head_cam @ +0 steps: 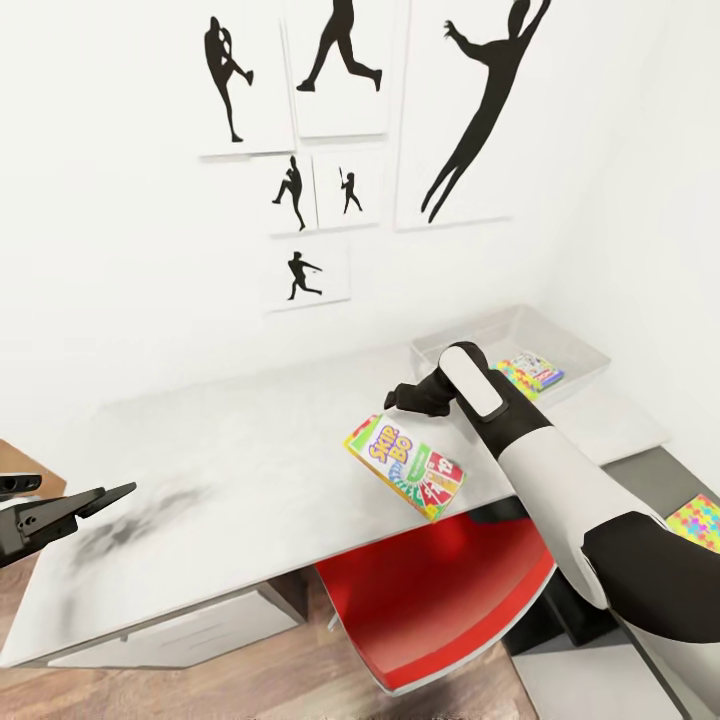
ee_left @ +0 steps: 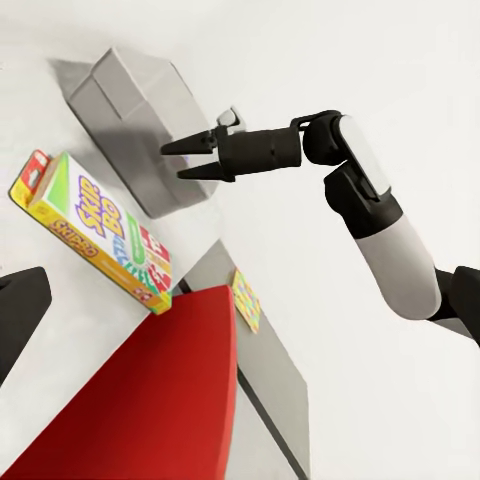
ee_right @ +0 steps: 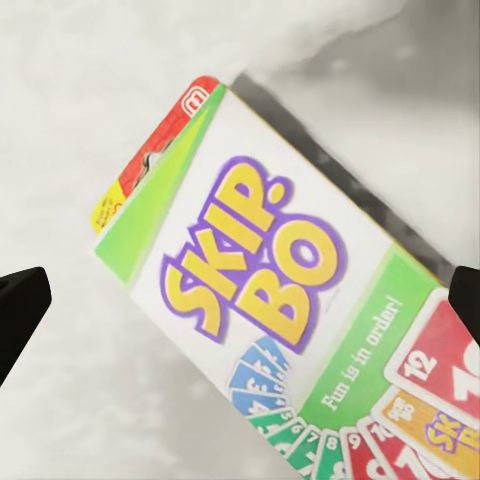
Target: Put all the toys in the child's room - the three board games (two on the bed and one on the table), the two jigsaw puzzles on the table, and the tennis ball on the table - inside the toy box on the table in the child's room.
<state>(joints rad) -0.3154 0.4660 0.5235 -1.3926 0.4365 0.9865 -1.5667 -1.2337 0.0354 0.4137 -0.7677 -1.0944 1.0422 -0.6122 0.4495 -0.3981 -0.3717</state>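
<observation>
The yellow-green-red "Skip-Bo" board game (head_cam: 405,467) lies flat on the table (head_cam: 230,450) near its front edge. My right gripper (head_cam: 392,398) hovers open just above and behind it; in the right wrist view the board game (ee_right: 290,320) sits below, between the spread fingertips (ee_right: 20,310). The left wrist view shows the right gripper (ee_left: 185,160) with its jaws apart and empty. The toy box (head_cam: 440,347) stands at the table's back right with colourful flat toys (head_cam: 530,372) inside. A jigsaw puzzle (head_cam: 697,520) lies on the lower dark wing. My left gripper (head_cam: 75,505) is open at the far left.
A red swivel chair (head_cam: 440,590) is tucked under the table's front edge below the Skip-Bo box. White drawers (head_cam: 170,635) stand under the table's left part. The wall with black silhouette prints (head_cam: 340,70) rises right behind the table.
</observation>
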